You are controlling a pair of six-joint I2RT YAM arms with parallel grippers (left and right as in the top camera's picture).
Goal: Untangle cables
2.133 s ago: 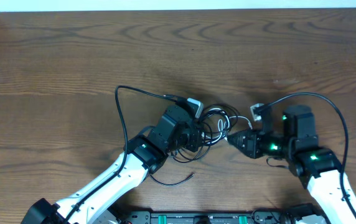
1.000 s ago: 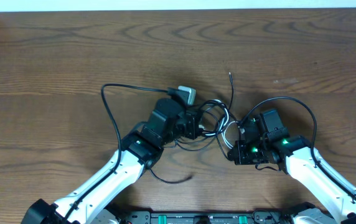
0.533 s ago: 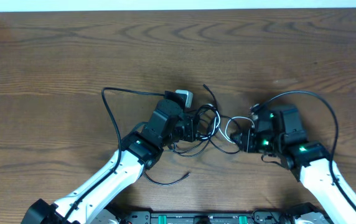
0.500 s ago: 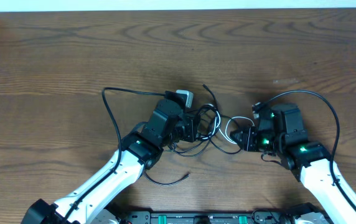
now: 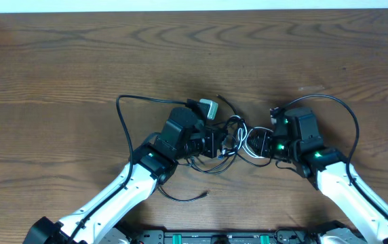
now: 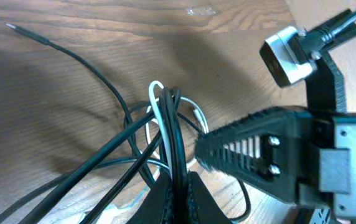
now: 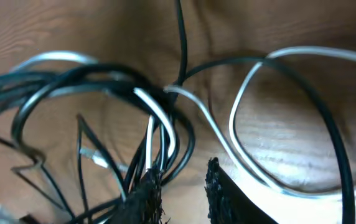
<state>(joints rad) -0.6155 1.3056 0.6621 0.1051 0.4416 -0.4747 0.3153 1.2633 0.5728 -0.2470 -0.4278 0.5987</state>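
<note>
spanning the overhead view is the brown wooden table. the left arm and right arm reach in from the near edge and meet near its middle, wrists facing each other. between them lie the cables, a small knot of black loops with loose tails: one points toward the far side, another curls on the wood beside the left arm. the left gripper is pressed together on a bundle of black strands and a white one, which rise from between its fingers. the right gripper stands a little spread, bare wood showing in the gap, while a few strands brush one finger. the white cable loops through the black ones just ahead of that gripper.
</note>
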